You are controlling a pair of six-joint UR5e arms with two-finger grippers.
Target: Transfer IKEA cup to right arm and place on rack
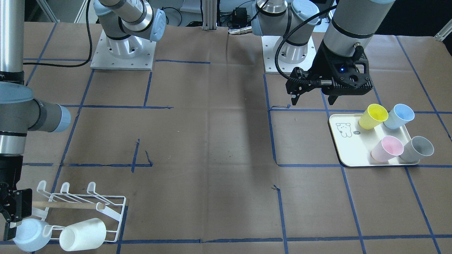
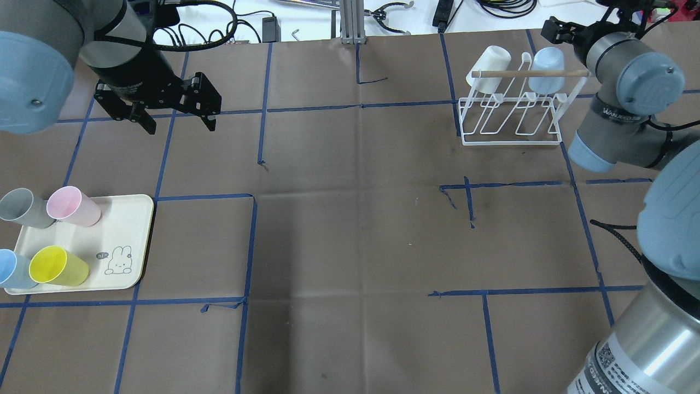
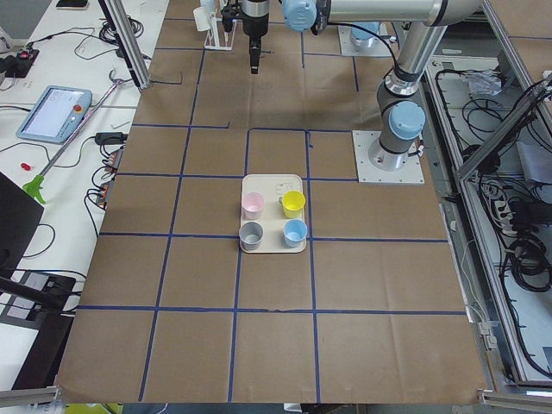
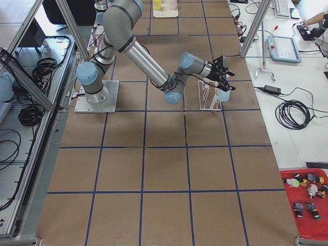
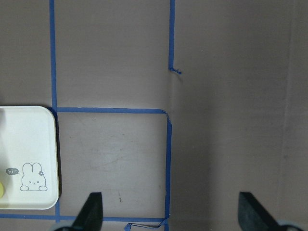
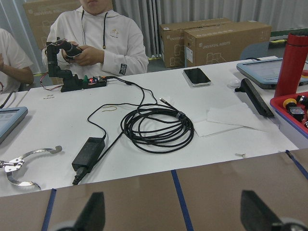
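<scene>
The white wire rack (image 2: 514,117) with a wooden dowel stands at the far right and also shows in the front view (image 1: 81,204). A white cup (image 2: 489,68) and a pale blue cup (image 2: 547,76) hang on it mouth down. My right gripper (image 2: 555,30) is open and empty just beyond the pale blue cup (image 1: 31,234); its wrist view (image 6: 175,216) shows the fingers wide apart with nothing between them. My left gripper (image 2: 169,117) is open and empty, hovering above the table behind the tray; its wrist view (image 5: 173,214) shows only table between the fingers.
A cream tray (image 2: 126,235) with a rabbit drawing lies at the near left and holds grey (image 2: 22,208), pink (image 2: 74,206), blue (image 2: 11,269) and yellow (image 2: 57,266) cups. Beyond the table's far edge is a white bench with cables (image 6: 154,127) and operators.
</scene>
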